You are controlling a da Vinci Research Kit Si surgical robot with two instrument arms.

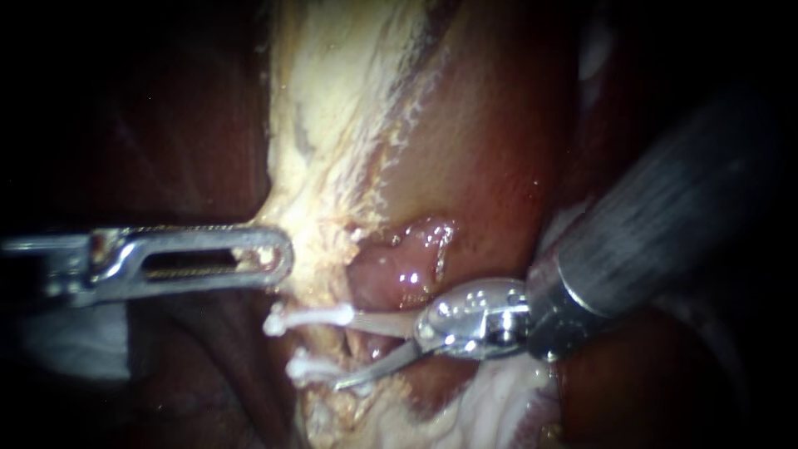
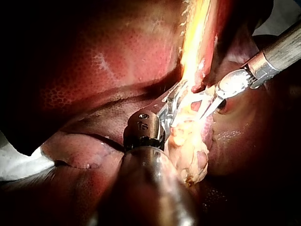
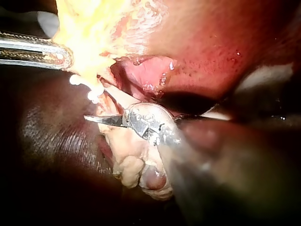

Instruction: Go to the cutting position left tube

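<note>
A strand of tissue [image 1: 386, 321] runs down the wound bed and carries a white clip [image 1: 309, 317]. A second white clip [image 1: 309, 367] sits just below it. My right instrument [image 1: 374, 353] comes in from the right with slim blades. One blade lies below the other, and both reach back to the hinge, so the jaws stand open. My left instrument [image 1: 278, 256] has slotted jaws shut on the pale fatty tissue [image 1: 320, 179] and holds it taut. The right wrist view shows the blade [image 3: 101, 119] beside the clips [image 3: 94, 92]. Which tube is the left one cannot be told.
Dark red liver [image 1: 482, 150] surrounds the pale strip. A glistening pink pocket of raw tissue [image 1: 407, 258] lies just above my right instrument's blades. The thick shaft of my right instrument [image 1: 665, 224] fills the right side. A lump of fatty tissue [image 2: 190, 150] hangs beside my left instrument [image 2: 171, 107].
</note>
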